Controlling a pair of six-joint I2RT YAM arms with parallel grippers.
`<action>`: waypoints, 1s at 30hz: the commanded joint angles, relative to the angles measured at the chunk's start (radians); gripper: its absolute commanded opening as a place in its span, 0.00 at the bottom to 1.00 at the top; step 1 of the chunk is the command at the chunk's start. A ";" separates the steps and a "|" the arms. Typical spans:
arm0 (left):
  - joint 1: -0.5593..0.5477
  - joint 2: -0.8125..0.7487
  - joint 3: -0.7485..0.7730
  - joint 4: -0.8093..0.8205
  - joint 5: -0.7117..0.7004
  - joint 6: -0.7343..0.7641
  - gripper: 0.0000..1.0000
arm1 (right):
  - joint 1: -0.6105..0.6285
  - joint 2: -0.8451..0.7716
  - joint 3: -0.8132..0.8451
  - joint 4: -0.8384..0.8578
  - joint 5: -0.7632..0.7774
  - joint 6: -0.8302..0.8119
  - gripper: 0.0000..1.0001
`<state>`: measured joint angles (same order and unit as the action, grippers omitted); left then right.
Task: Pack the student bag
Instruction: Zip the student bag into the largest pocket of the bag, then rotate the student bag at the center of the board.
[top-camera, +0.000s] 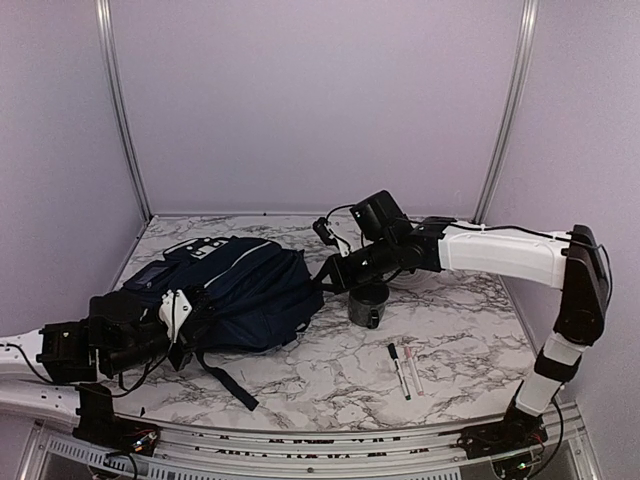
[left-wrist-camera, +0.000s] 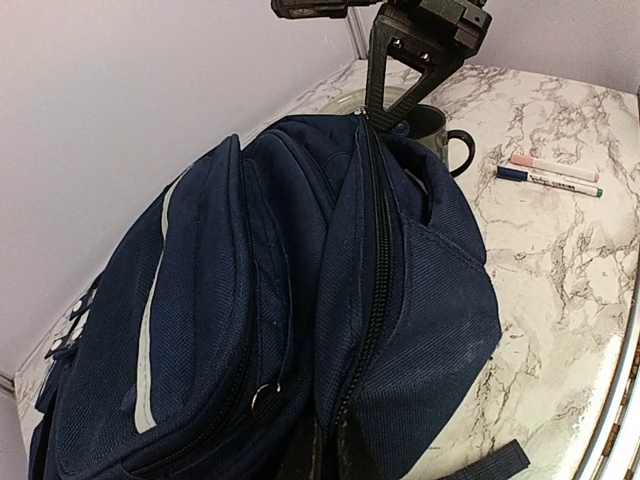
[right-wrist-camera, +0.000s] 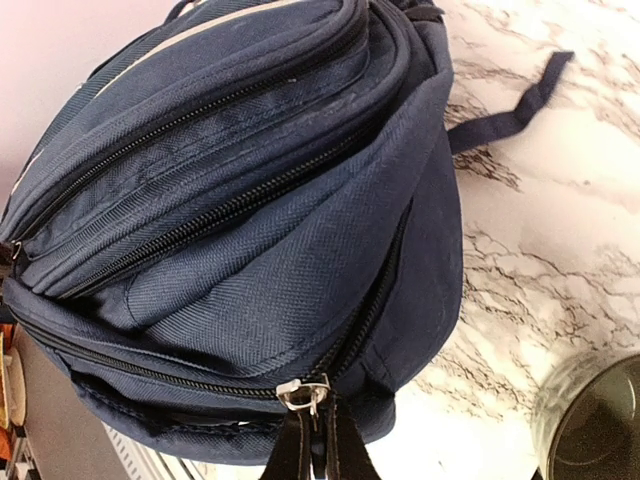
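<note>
The student bag (top-camera: 240, 290), navy with a pale stripe, lies on its side on the marble table's left half, its main zip closed along the top. My left gripper (top-camera: 172, 325) is at the bag's near-left end, shut on a fold of the fabric beside the zip (left-wrist-camera: 326, 448). At the bag's right end, my right gripper (top-camera: 327, 277) is shut on the silver zipper pull (right-wrist-camera: 303, 392). That gripper (right-wrist-camera: 317, 425) has its dark fingertips pinched together just below the slider. From the left wrist view, the right gripper (left-wrist-camera: 378, 95) shows at the zip's far end.
A dark mug (top-camera: 368, 305) stands just right of the bag, under the right arm. Two markers (top-camera: 403, 370) lie side by side in front of it. A black strap (top-camera: 225, 380) trails toward the near edge. Purple walls close in the back and sides.
</note>
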<state>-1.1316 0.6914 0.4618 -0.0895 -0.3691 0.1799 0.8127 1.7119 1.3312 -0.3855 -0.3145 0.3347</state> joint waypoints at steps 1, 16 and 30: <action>0.000 -0.098 -0.012 0.076 -0.083 -0.041 0.00 | -0.069 0.041 0.048 -0.093 0.095 -0.030 0.00; 0.027 -0.164 -0.010 -0.262 -0.219 -0.896 0.57 | 0.073 0.140 0.004 0.019 -0.027 0.029 0.00; 0.526 0.292 0.034 -0.068 0.107 -0.954 0.70 | 0.209 0.186 -0.047 0.097 -0.095 0.101 0.00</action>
<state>-0.7101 0.8890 0.4744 -0.3058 -0.3340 -0.8761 0.9413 1.8595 1.2892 -0.3508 -0.3344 0.3996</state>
